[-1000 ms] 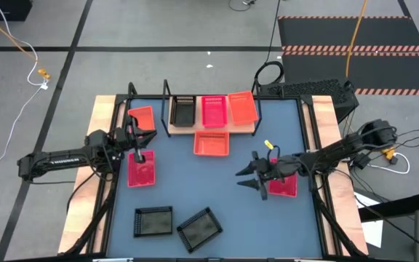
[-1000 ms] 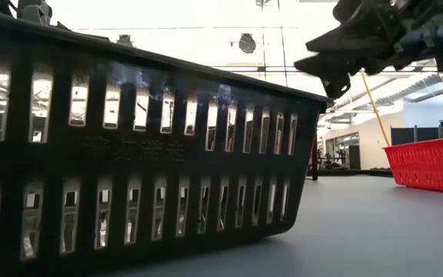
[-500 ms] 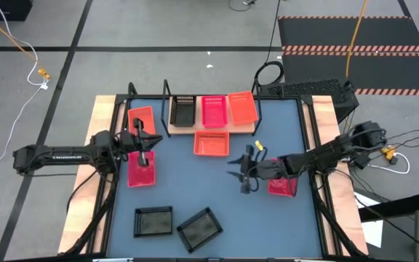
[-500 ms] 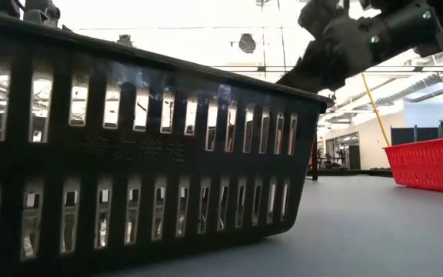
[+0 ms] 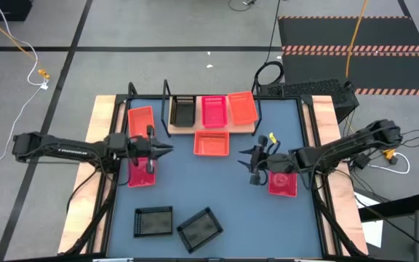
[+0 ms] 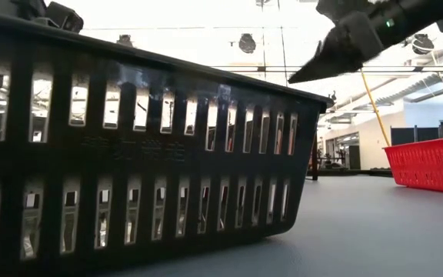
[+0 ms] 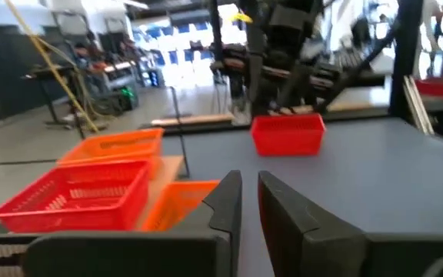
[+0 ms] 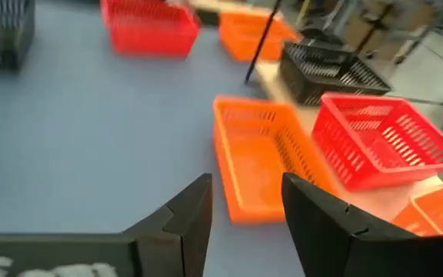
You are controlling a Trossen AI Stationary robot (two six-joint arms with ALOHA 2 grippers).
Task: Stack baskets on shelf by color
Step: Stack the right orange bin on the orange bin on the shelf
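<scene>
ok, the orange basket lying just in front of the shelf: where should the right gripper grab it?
Take the orange basket by its thin rim wall on the side facing the right gripper, coming down from above with one finger inside and one outside. It sits flat and open-topped, that side faces clear tabletop, and the shelf crowds the far edge.

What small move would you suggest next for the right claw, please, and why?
Probably ease the right claw forward and down onto the loose orange basket: its fingers are open and empty, it points at that basket, and an orange one already sits on the shelf.
</scene>
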